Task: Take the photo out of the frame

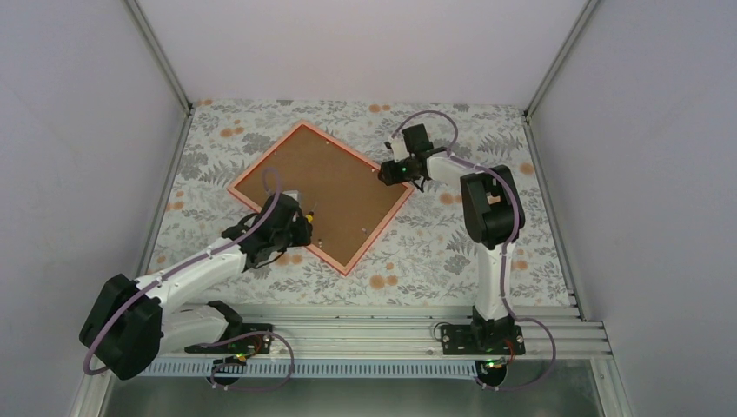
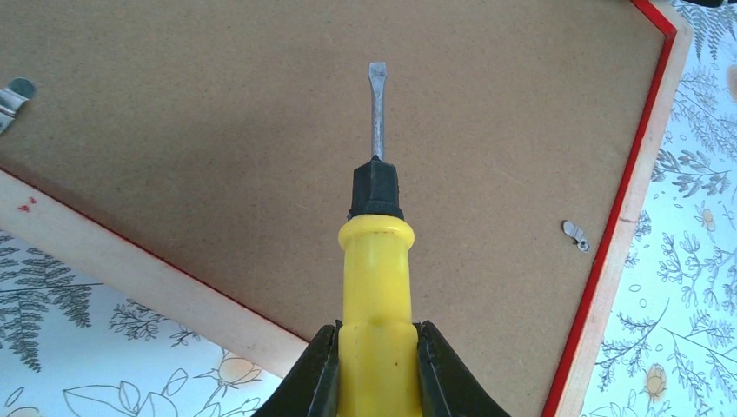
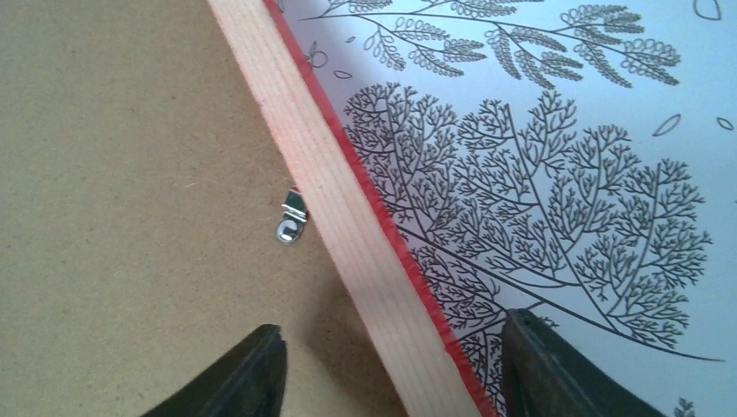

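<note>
The red frame (image 1: 359,257) lies face down on the flowered table, its brown fibreboard backing (image 1: 326,191) up. The photo is hidden under the backing. My left gripper (image 1: 304,219) is shut on a yellow-handled screwdriver (image 2: 376,295) at the frame's near-left edge; its flat blade (image 2: 376,104) points out over the backing (image 2: 261,130). A small metal clip (image 2: 574,234) sits by the red edge (image 2: 608,261). My right gripper (image 1: 388,176) is open and straddles the frame's right rail (image 3: 365,234), one finger (image 3: 252,373) over the backing, the other over the tablecloth. Another clip (image 3: 292,217) sits beside the rail.
The flowered tablecloth (image 1: 452,252) surrounds the frame. White walls with metal posts (image 1: 165,61) enclose the table on three sides. A metal rail (image 1: 382,326) carrying the arm bases runs along the near edge. A further clip (image 2: 13,97) shows at the left of the left wrist view.
</note>
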Controlling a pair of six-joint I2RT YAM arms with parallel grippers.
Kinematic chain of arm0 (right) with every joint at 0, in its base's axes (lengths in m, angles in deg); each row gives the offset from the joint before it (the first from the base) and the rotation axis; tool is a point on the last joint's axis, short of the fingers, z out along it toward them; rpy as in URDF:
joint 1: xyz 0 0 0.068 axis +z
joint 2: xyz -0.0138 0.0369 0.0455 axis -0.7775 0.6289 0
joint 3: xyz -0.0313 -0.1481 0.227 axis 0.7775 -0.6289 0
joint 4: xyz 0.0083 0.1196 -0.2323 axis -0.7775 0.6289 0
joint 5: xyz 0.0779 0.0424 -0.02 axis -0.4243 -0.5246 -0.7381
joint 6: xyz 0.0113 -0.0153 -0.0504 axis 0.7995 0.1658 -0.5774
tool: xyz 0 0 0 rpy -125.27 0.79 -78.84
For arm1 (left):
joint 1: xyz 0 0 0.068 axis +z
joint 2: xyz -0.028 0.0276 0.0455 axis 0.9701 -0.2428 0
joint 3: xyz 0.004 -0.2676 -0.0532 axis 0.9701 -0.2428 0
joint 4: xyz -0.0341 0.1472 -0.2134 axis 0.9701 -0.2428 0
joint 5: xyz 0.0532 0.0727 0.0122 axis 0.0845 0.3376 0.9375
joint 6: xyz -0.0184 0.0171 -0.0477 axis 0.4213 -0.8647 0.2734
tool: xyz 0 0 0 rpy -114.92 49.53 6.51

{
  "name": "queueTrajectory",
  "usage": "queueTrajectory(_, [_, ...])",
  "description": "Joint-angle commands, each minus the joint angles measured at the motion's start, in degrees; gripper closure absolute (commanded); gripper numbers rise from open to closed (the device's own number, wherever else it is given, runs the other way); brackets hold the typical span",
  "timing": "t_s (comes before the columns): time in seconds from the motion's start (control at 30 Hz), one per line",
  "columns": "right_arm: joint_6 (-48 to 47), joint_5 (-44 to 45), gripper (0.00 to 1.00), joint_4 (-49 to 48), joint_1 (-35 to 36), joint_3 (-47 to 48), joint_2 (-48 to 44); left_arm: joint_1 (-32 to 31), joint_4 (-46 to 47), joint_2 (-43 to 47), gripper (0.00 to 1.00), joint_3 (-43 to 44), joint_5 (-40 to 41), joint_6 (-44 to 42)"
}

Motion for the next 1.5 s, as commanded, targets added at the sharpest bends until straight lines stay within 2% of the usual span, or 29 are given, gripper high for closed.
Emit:
queueTrajectory(0.0, [-1.67, -0.43, 0.51, 0.46, -0.32, -0.89, 0.49, 0.32, 2.09, -0.15, 0.98, 1.45, -2.07, -0.99])
queueTrajectory(0.33, [1.86, 5.78, 0.72, -0.87, -0.29, -9.34, -4.31, 0.29, 2.12, -0.38, 0.98, 2.0, -5.07, -1.42])
queueTrajectory(0.57, [9.02, 7.59, 0.78, -2.55, -0.32, -18.5, -10.74, -0.42, 2.75, -1.06, 0.98, 2.54, -7.56, -1.68])
queueTrajectory(0.97, [21.48, 6.5, 0.8, -7.51, 1.8, -38.11, -24.86, -5.26, 3.25, -3.93, 0.98, 5.03, -7.39, -1.43])
queueTrajectory(1.47, [29.66, 5.28, 0.77, -9.4, 11.89, -50.38, -37.7, -11.19, 4.12, -9.97, 0.98, 8.82, -6.39, -0.98])
